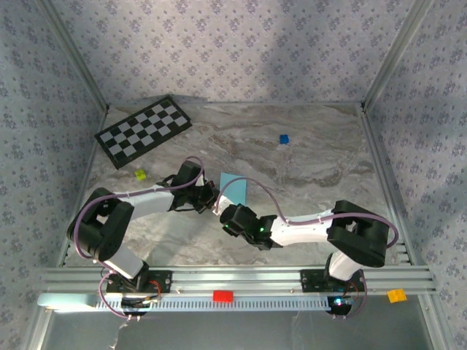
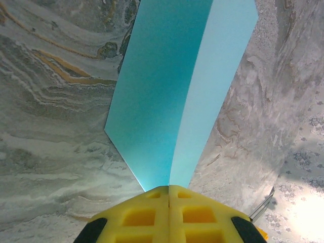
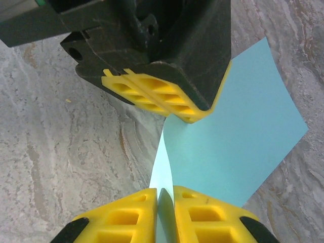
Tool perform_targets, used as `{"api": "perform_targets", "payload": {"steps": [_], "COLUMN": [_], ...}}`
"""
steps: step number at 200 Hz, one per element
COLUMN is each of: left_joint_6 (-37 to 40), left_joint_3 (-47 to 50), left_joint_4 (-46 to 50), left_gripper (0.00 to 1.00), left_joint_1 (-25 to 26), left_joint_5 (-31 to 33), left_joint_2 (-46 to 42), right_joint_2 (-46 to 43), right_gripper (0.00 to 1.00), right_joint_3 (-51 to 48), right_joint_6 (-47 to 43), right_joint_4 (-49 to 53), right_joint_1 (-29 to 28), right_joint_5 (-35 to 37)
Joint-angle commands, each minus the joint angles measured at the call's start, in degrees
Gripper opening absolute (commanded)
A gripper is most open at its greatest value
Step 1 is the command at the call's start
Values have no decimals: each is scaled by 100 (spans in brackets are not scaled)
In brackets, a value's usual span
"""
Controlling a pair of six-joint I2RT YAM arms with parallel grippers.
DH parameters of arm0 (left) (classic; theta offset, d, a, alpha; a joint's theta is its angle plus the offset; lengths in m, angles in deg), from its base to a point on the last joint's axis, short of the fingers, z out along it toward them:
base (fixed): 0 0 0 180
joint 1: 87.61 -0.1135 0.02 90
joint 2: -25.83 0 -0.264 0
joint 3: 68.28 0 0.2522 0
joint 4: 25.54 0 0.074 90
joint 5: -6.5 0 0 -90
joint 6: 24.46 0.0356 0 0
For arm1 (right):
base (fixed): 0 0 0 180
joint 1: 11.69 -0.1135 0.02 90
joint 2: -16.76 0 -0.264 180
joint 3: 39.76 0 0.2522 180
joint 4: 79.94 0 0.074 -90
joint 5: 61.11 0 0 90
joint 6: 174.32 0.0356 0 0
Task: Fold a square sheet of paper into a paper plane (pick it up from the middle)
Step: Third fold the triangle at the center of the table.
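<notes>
The right jaws straddle the folded edge of the square sheet of paper (image 3: 238, 147). Just beyond, facing them, the left jaws are clenched on the same crease, probably to steady and sharpen the fold. Past both, the sheet fans out above the counter (image 1: 314, 168).

A marbled grey-and-beige tabletop (image 1: 314, 175) sits inside walls (image 1: 233, 51) papered with a small lilac floral print. A black-and-white checkerboard (image 1: 144, 130) lies askew at the far left corner. A tiny blue cube (image 1: 284, 138) rests toward the far right, well apart from a small yellow-green piece (image 1: 140, 175) (too small to tell its shape) on the left. Along the near aluminium rail (image 1: 241, 277) sit a red block (image 1: 222, 296) and, by the right end, an orange one (image 1: 396, 295).
</notes>
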Motion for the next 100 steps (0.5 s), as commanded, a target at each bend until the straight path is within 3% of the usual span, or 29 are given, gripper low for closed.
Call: {"api": "perform_targets", "payload": {"steps": [1, 100], "left_joint_6": [78, 78], "left_joint_3": [-142, -137], "left_joint_4": [149, 167], "left_gripper": [5, 5], "left_joint_1": [-26, -26], "left_joint_5": [43, 61], "left_joint_2": [-127, -122], "right_joint_2": [-162, -276], "right_gripper": [15, 12], "right_joint_3": [71, 71], "right_joint_6": [191, 365], "right_joint_4": [100, 229], "right_joint_1": [44, 186], "right_joint_5": [-246, -606]}}
